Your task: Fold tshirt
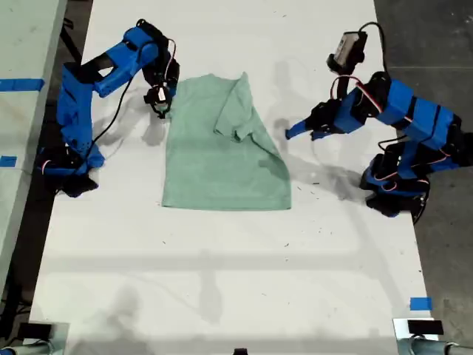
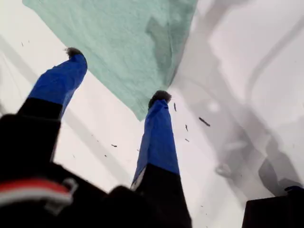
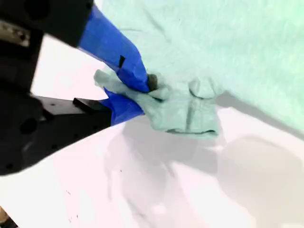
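The pale mint-green tshirt lies flat on the white table, with the side toward the exterior view's right folded over onto its body. My second gripper is at the shirt's upper corner on the exterior view's left. In the second wrist view my second gripper is shut on a bunched sleeve of the tshirt. My first gripper hovers just off the shirt's edge on the exterior view's right. In the first wrist view my first gripper is open, with one fingertip at the edge of the tshirt.
Both arm bases stand on the table's sides, one at the exterior view's left and one at its right. Blue tape marks sit near the edges. Dark floor borders the table at the exterior view's right.
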### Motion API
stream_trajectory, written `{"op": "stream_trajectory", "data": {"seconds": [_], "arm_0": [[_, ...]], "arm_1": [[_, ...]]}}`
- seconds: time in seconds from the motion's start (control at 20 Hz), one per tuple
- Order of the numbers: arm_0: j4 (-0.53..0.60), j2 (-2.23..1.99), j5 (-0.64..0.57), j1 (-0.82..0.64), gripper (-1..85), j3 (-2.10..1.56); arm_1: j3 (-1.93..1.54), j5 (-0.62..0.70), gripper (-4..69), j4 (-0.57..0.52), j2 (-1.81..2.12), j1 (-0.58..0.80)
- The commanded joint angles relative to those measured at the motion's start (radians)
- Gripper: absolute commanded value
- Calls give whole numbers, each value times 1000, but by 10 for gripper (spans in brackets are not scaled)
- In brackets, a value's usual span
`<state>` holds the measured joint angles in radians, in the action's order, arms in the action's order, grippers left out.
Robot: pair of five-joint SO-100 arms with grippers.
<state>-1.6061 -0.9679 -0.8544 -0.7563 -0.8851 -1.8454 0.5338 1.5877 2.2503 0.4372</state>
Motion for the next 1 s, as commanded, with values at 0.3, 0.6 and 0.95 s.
{"op": "stream_trajectory", "data": {"seconds": [0.3, 0.6, 0.95], "arm_0": [[150, -94, 14, 273, 0, 176], [403, 58, 5, 368, 113, 192], [295, 12, -5, 333, 234, 170]], "arm_1": [[-20, -8, 259, -17, 34, 18], [-60, -31, 260, -41, 41, 2], [-118, -44, 271, -43, 89, -11]]}}
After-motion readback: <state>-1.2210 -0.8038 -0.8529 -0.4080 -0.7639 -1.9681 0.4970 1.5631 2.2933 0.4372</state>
